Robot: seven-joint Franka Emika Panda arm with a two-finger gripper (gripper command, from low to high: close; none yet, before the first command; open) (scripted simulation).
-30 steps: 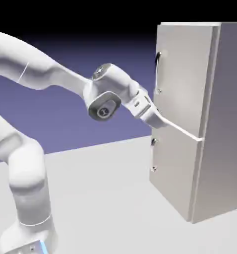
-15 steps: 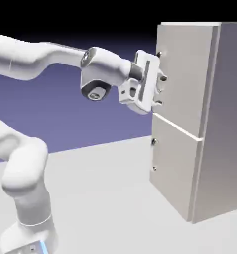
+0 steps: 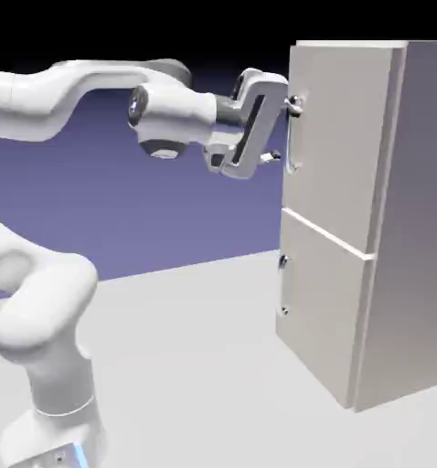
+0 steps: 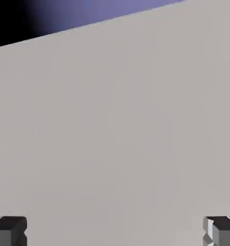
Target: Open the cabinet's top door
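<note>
Gripper (image 3: 284,130) now higher, at handle (image 3: 293,137)

You get even, soft rendered light and sharp frames; the backdrop (image 3: 122,201) fades to black upward, the cabinet (image 3: 350,183) side shaded.

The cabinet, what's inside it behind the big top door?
Nothing inside shows. The top door of the cabinet is shut flat, hiding it all. Only its handle shows, with the open gripper at it.
</note>
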